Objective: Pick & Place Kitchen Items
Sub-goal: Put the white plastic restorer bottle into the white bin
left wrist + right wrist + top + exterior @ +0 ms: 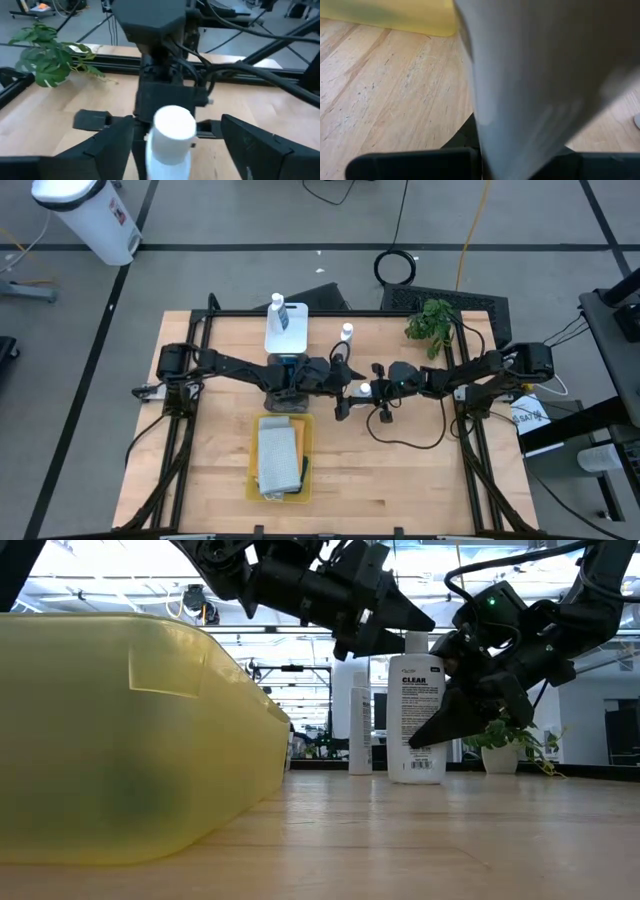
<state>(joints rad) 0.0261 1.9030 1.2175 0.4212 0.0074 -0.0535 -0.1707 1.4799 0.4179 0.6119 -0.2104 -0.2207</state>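
- The wooden table (400,480) is spanned by both dark arms, which meet near its middle.
- The yellow tray (284,458) is seen just on the camera side of the left gripper; folded cloths (277,455), pale grey uppermost with a dark edge at one side, are laid in it. In the low view its translucent wall (130,740) fills the near left.
- The white tray (286,330) is placed beyond the left gripper, with a white bottle (277,310) standing upright on it.
- The green plant (432,320) is found at the far edge, beyond the right gripper.
- The left gripper (343,395) is held wide open, its two fingers (107,145) spread on either side of the cap of the labelled white bottle (416,720); no contact with the bottle can be made out.
- The right gripper (382,392) is closed on that same bottle from the opposite side, low on its body in the low view. In the right wrist view the bottle's pale body (540,75) fills most of the frame between the dark fingers.
- The labelled bottle is kept upright with its base on the table, between the two grippers.
- A third white bottle (346,333) is stood upright on the bare wood, beyond both grippers and apart from them.
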